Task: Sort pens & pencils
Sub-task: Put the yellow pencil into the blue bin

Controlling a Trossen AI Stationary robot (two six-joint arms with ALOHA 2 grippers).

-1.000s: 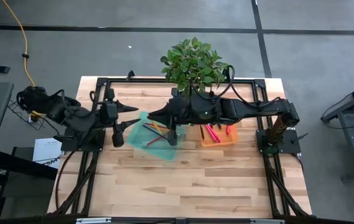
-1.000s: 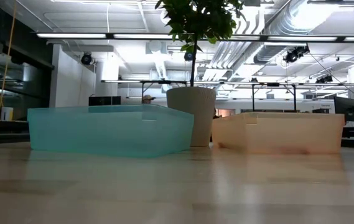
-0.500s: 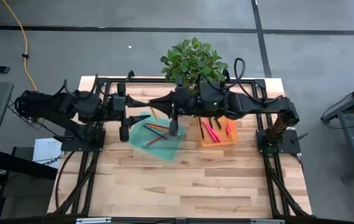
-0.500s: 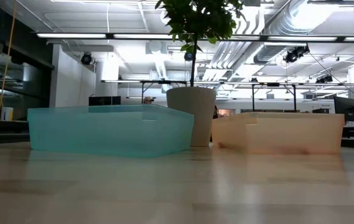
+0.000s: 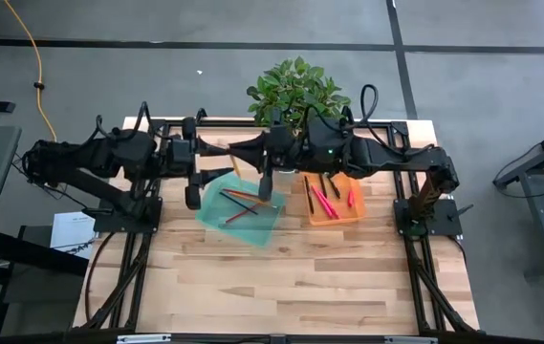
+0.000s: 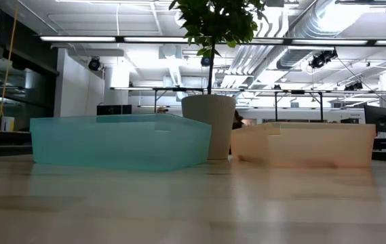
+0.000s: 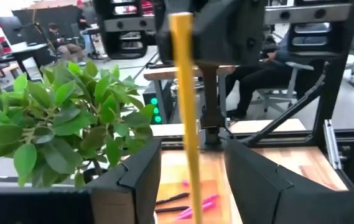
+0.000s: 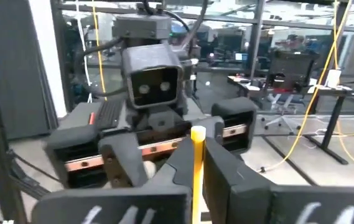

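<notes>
From above, a pale wooden table (image 5: 281, 268) stands on grey floor, with a potted plant (image 5: 297, 94) at its far edge. A teal tray (image 5: 264, 227) holds the pencils (image 5: 241, 197); an orange tray (image 5: 340, 216) to its right holds the pens (image 5: 325, 202). The left gripper (image 5: 216, 162) and right gripper (image 5: 236, 151) meet tip to tip above the far side of the teal tray.

At table height, both trays and the plant pot (image 6: 209, 126) stand before a bright workshop.

The left wrist view shows the left fingers (image 7: 133, 177) spread around a yellow pencil (image 7: 187, 118), not touching it.

The right wrist view shows the right fingers (image 8: 229, 174) pinching that pencil.
</notes>
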